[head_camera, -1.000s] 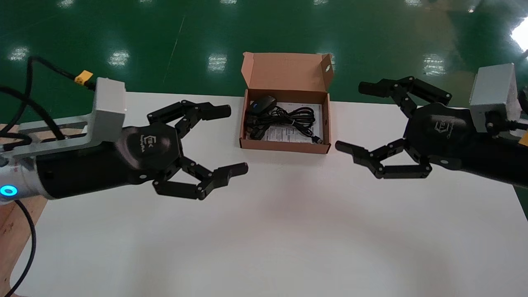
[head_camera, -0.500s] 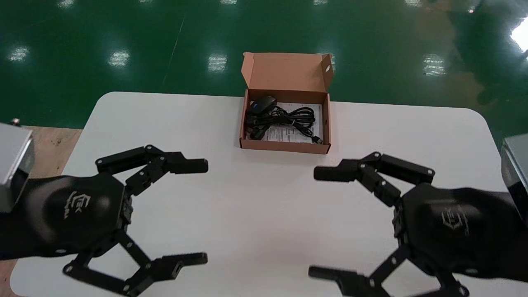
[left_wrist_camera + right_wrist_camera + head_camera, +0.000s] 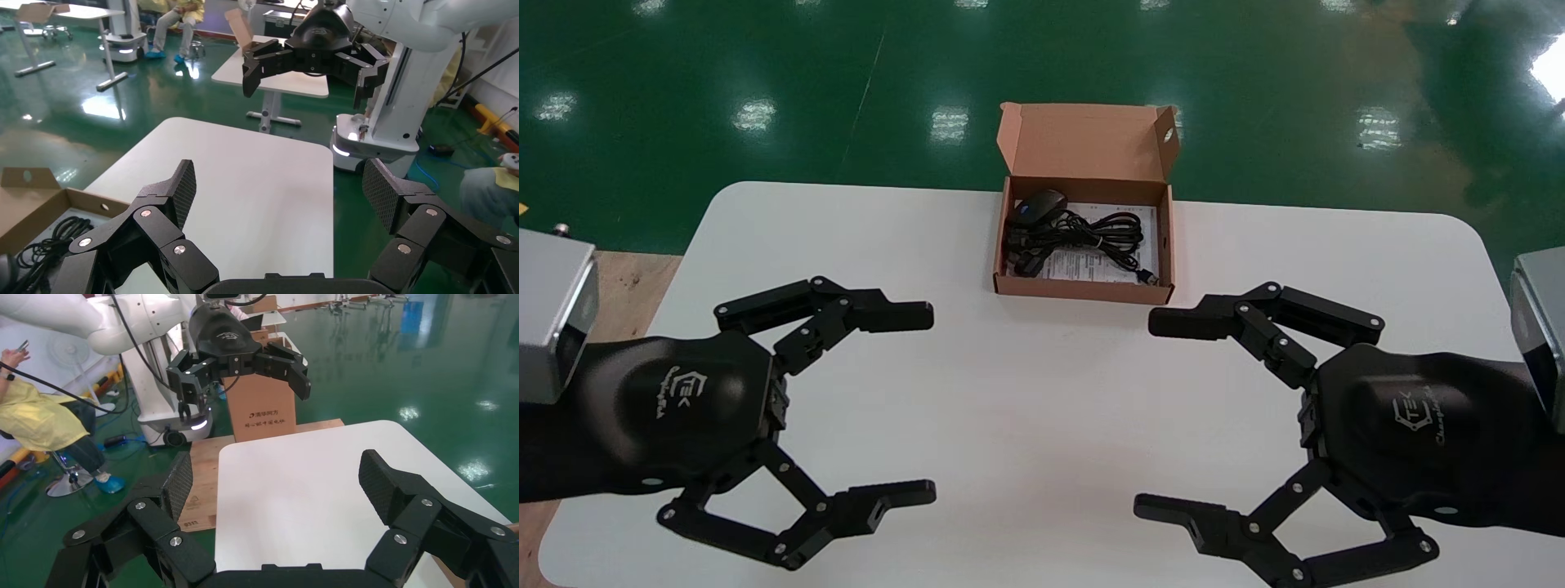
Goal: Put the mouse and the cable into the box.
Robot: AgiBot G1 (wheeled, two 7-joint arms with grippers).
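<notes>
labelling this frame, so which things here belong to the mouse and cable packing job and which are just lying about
Job: box, lid open; mouse and cable, both inside it; left gripper and right gripper, both open above the table.
Lying about: printed leaflet under the cable; wooden pallet beside the table.

Box [image 3: 1083, 139]: plain brown cardboard.
Mouse [image 3: 1035, 208]: black, 1 blue spot on top.
Cable [image 3: 1091, 233]: black.
Leaflet [image 3: 1083, 263]: white, black print.
Table [image 3: 1026, 392]: plain white.
Floor [image 3: 764, 65]: glossy green, white light patches.
Left gripper [image 3: 928, 404], right gripper [image 3: 1147, 415]: black, silver rivets, 1 pale logo each; pads [image 3: 185, 187] black, fine cross-hatch.
Wrist blocks [image 3: 552, 318]: grey.
</notes>
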